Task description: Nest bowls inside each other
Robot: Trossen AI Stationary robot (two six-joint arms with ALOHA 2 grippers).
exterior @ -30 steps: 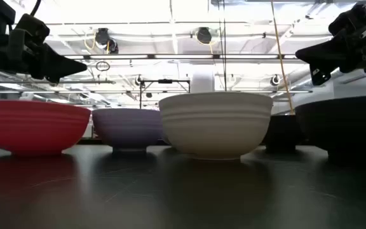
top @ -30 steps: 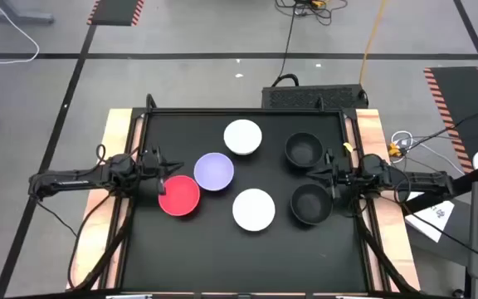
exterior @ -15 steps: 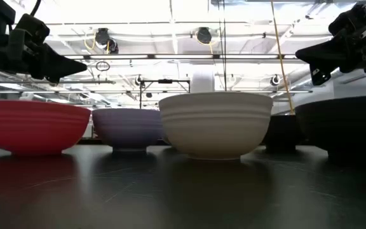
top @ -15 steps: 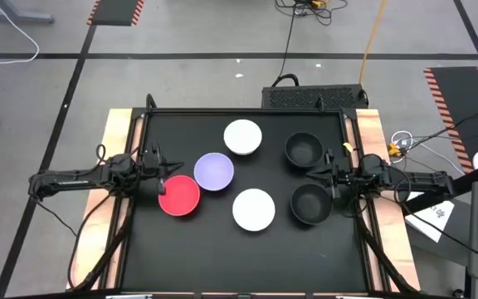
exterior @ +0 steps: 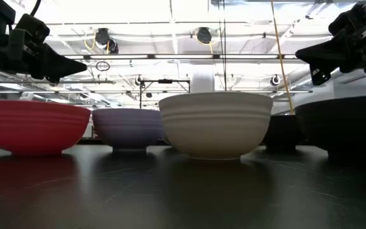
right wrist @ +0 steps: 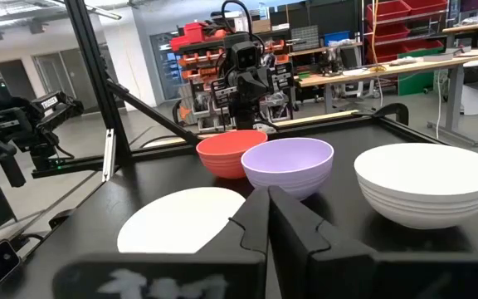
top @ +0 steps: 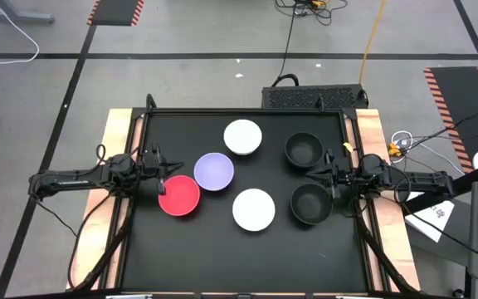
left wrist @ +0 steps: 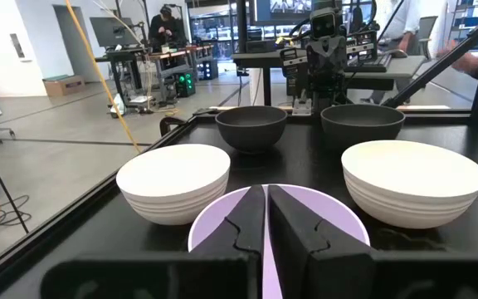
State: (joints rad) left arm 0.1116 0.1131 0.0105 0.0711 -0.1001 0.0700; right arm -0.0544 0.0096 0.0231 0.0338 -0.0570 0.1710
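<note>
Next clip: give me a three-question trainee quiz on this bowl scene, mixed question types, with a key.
1. How many bowls stand on the table?
2. True or false: the red bowl sits nested inside the lavender bowl.
3. Which arm is nearer the black bowls: A left, B right?

Key: 1. Six: two white, two black, one red, one lavender. 2. False; they stand side by side. 3. B; the right gripper hangs between them, fingers shut.

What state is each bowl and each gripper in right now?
Red bowl: upright, empty, not nested.
Lavender bowl: upright, empty, touching the red bowl.
Far white bowl: upright, standing alone.
Near white bowl: upright, standing alone.
Two black bowls: upright, separate.
Left gripper: fingers shut, holding nothing.
Right gripper: fingers shut, holding nothing.
</note>
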